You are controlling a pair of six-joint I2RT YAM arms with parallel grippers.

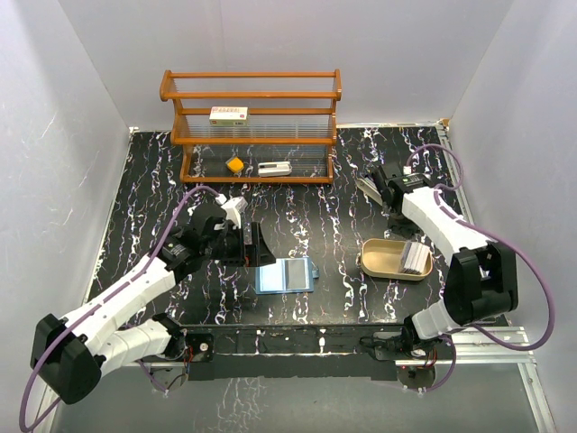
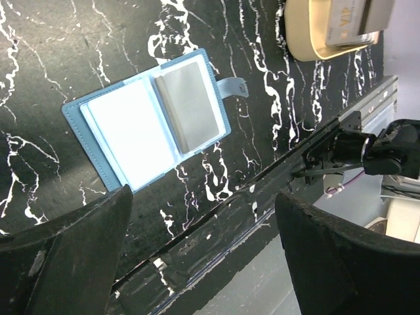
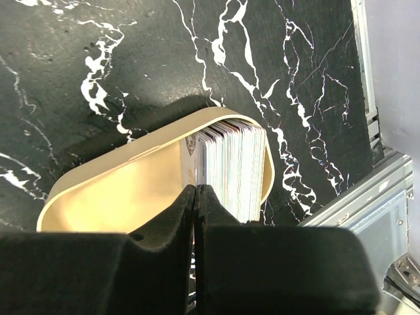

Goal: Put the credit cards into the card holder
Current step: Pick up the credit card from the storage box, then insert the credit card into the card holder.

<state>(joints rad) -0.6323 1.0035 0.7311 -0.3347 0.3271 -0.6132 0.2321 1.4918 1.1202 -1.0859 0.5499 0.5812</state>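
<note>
top view: the left end effector [image 1: 245, 242] hangs over mid desk [image 1: 153, 194]. the card holder [image 1: 285, 275] lies open and flat just beside it on the near side, with bare desk all round. the right end effector [image 1: 372, 189] sits farther back. the tan tray [image 1: 383, 257], with the credit cards [image 1: 416, 259] on edge at its right end, lies nearer the front than it. a wooden shelf [image 1: 251, 126] stands behind both.

left wrist view: the fingers [image 2: 65, 249] are spread wide and released, with nothing between them. ahead of them lies the card holder [image 2: 147, 121], its clasp tab [image 2: 231, 86] toward the tray [image 2: 305, 39]. the desk's front rail [image 2: 371, 98] runs close by.

right wrist view: the right end effector [image 3: 196, 190] is clenched, pads together, with nothing seen between them. its tips are over the tray [image 3: 111, 197], beside the credit cards [image 3: 230, 167]. the rail [image 3: 367, 203] is near, beyond the tray.
</note>
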